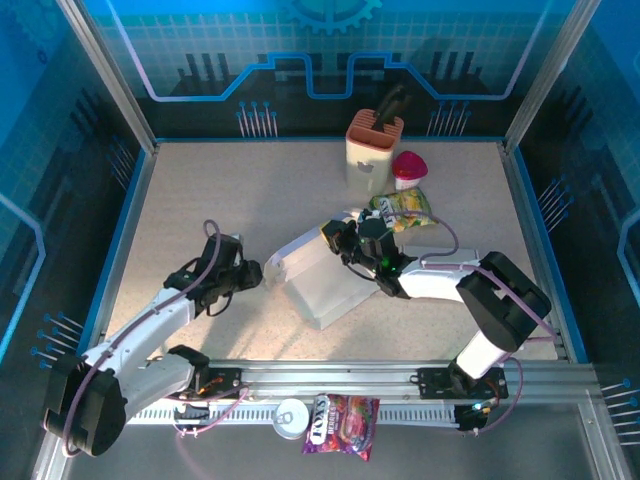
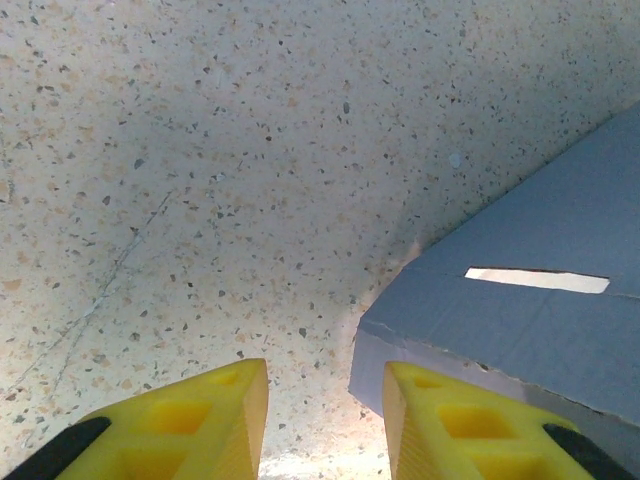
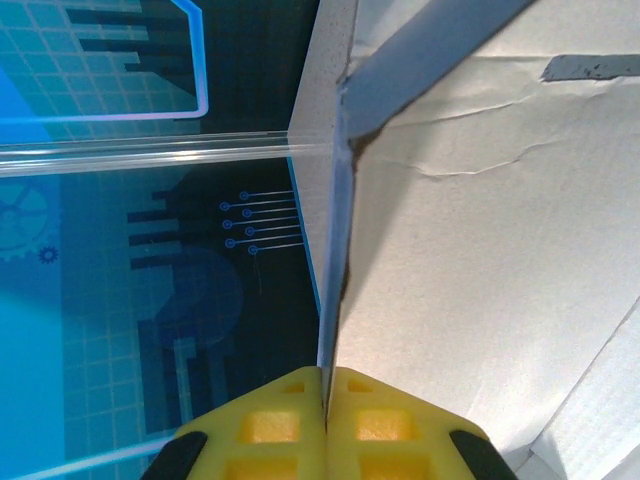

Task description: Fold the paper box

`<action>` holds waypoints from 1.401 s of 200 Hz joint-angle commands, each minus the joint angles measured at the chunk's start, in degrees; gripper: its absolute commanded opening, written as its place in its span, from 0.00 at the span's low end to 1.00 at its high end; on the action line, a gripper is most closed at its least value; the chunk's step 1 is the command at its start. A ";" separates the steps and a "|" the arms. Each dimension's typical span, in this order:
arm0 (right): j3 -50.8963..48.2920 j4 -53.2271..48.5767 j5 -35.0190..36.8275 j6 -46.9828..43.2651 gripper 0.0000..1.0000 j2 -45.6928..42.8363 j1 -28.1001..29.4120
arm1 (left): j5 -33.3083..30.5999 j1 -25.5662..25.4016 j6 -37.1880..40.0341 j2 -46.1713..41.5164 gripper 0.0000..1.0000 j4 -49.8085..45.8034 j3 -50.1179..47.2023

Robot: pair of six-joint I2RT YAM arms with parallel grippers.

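Observation:
The white paper box (image 1: 322, 282) lies partly unfolded mid-table, one flap standing up at its far side. My right gripper (image 1: 334, 238) is at that far corner; in the right wrist view it (image 3: 327, 374) is shut on a thin upright wall of the box (image 3: 480, 250), with the panel edge running away from the fingertips. My left gripper (image 1: 254, 272) sits at the box's left end. In the left wrist view it (image 2: 325, 372) is open, low over the table, and the box's slotted corner (image 2: 500, 320) lies just ahead of the right finger (image 2: 440, 420).
A beige utensil holder (image 1: 373, 150), a red-and-white item (image 1: 408, 168) and a yellow-green snack bag (image 1: 405, 210) stand behind the box. A can (image 1: 290, 417) and a candy bag (image 1: 342, 423) lie on the front rail. Blue walls enclose the table (image 1: 200, 200).

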 commanded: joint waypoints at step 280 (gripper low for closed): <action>3.30 -0.02 -7.44 -3.74 0.00 3.33 -3.34 | 4.12 -12.91 19.46 3.25 0.27 20.64 -5.17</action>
